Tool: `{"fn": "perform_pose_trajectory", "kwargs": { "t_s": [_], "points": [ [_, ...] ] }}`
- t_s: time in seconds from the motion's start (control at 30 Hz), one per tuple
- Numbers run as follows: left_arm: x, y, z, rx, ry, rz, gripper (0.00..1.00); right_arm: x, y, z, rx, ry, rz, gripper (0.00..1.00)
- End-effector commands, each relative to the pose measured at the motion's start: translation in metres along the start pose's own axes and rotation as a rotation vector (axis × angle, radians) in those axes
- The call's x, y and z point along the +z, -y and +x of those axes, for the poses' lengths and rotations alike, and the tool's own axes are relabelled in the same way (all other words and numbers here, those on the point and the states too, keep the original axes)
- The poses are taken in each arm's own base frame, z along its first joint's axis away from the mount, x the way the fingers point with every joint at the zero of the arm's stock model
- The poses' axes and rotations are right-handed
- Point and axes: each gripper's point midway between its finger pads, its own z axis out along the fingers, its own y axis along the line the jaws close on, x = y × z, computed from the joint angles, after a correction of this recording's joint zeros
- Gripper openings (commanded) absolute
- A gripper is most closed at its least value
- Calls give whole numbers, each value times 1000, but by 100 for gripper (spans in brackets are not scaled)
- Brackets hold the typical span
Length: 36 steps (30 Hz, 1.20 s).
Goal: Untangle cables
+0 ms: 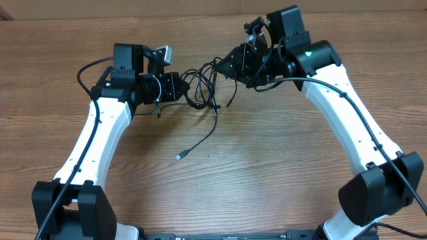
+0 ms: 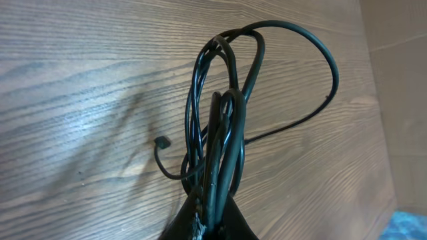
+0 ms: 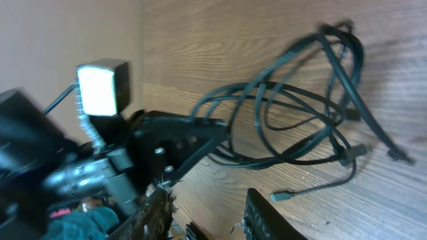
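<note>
In the upper middle of the overhead frame, the cables (image 1: 200, 90) hang above the worktop (image 1: 267, 167) as a light, floppy, slick tangle, with your left hand (image 1: 177, 88) clamped on one bunch and your right hand (image 1: 225, 67) part open and empty just beside, so pinch a single outer loop.

cables (image 1: 200, 85) | thin blk, tangled loops | above table (image 1: 267, 180) ctr | 1 silver-tip end loose

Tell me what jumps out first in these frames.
A knot of thin black cables hangs above the middle of the wooden table, between the two arms. The left gripper is shut on one side of the bundle, and the right gripper hangs open close by the other side. One loose end with a silver plug trails away toward the robot's base.
</note>
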Motion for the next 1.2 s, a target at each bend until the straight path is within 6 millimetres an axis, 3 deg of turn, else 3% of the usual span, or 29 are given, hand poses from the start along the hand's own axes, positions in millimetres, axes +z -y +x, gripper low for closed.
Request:
{"fn": "perform_pose_trajectory", "kwargs": {
  "t_s": [0.0,0.2,0.4,0.8,1.17],
  "points": [
    [1,11,2,-57,-17,67,4,22,14,4,89,-15,45,33],
    [0,22,5,-56,-36,131,4,52,17,7,112,-40,42,33],
    [-1,26,6,-74,-45,157,4,82,33,15,157,-89,66,32],
    [1,42,12,-114,-79,215,4,99,17,16,115,-80,23,33],
    [1,45,13,-115,-85,227,4,123,40,25,159,-121,75,32]
  ]
}}
